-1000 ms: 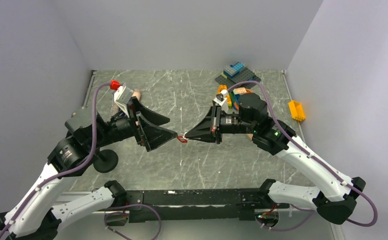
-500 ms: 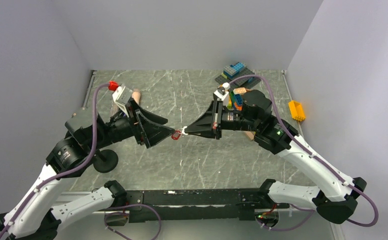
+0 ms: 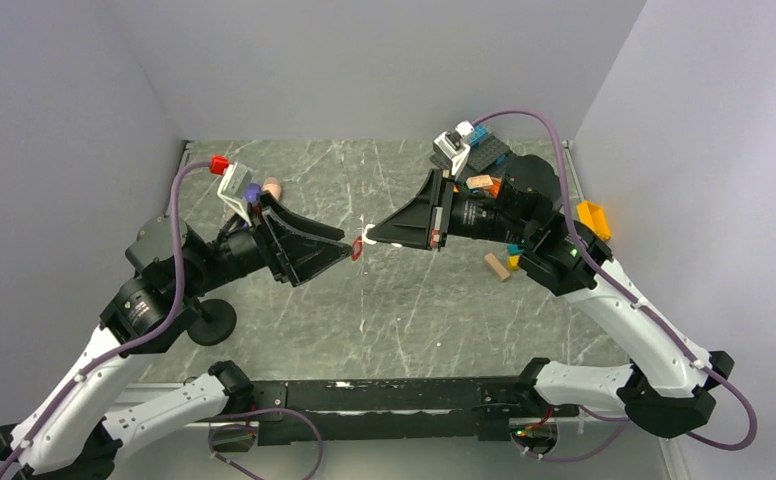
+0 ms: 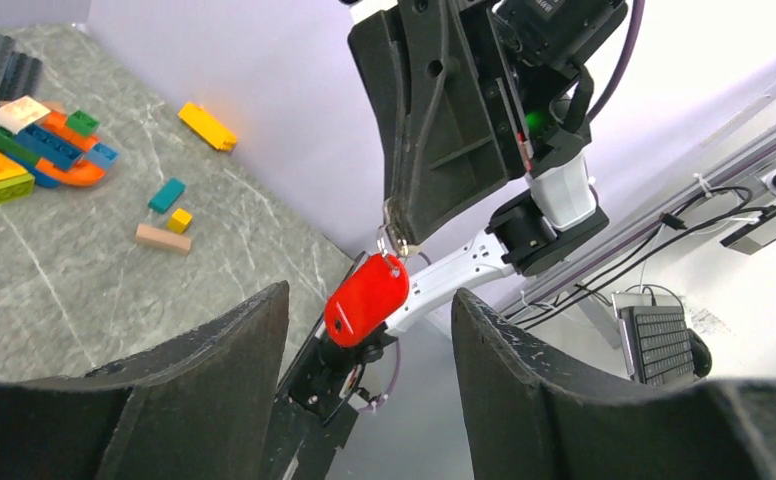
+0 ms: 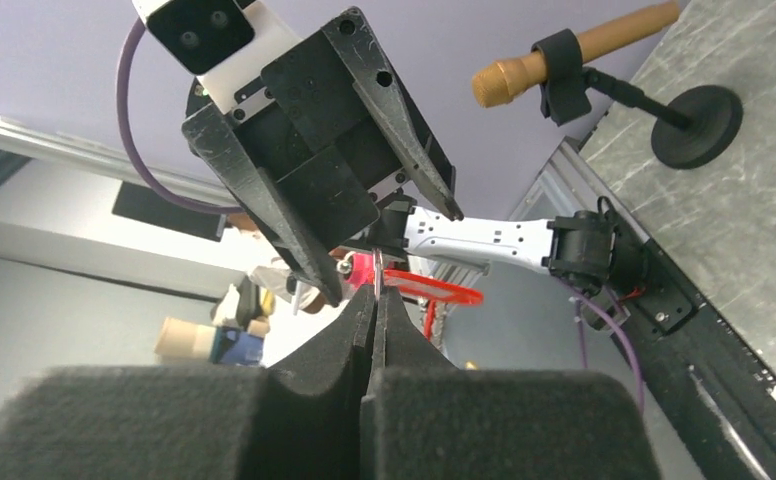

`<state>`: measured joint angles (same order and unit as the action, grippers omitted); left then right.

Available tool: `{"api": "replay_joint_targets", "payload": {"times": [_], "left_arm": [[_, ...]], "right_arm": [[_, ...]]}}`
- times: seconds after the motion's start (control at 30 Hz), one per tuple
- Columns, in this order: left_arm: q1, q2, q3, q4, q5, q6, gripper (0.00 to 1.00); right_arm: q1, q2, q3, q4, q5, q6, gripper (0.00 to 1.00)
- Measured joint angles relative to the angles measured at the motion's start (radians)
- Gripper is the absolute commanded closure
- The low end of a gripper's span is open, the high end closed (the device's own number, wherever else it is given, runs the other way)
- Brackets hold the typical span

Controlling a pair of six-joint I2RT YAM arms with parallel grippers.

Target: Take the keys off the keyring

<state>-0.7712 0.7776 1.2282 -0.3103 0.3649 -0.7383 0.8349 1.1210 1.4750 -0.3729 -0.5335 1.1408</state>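
Grey marbled worktop [image 3: 404, 310] below: from above, right gripper [image 3: 367, 238] and left gripper [image 3: 348, 250] meet midway between the side edges, the keyring [image 3: 356, 252] between them; toy blocks [image 3: 479, 134] crowd the far right corner. Left wrist: left jaws gape wide around the red tag [image 4: 366, 298], not touching. Right wrist: jaws pinched shut on the keyring's metal; key or ring, we cannot tell. We'd close left on the tag, then pull steadily; nothing intervenes.

No text, number or brand can be read in any view. The red keyring [image 4: 366, 298] shows a plain face in the left wrist view, and the keyboard [image 4: 661, 345] off the table is too small for its key legends to be made out.
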Motion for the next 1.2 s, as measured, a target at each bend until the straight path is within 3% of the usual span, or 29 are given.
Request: {"api": "replay_joint_targets", "payload": {"times": [0.4,0.63,0.77,1.0,1.2], "left_arm": [[0.002,0.026,0.063,0.052,-0.032,0.013,0.44],[0.028,-0.008,0.063,0.140,-0.045,-0.008,0.33],[0.043,-0.003,0.076,0.211,0.022,-0.005,0.28],[0.056,0.056,0.087,0.338,0.221,0.014,0.28],[0.059,0.086,0.055,0.422,0.279,0.037,0.28]], "right_arm": [[0.000,0.039,0.146,-0.072,0.001,-0.232,1.00],[0.000,-0.041,0.082,-0.012,0.002,-0.344,1.00],[0.000,-0.108,0.019,0.037,0.008,-0.426,1.00],[0.000,-0.176,-0.044,0.119,0.031,-0.558,1.00],[0.000,-0.179,-0.077,0.177,0.039,-0.637,1.00]]}}
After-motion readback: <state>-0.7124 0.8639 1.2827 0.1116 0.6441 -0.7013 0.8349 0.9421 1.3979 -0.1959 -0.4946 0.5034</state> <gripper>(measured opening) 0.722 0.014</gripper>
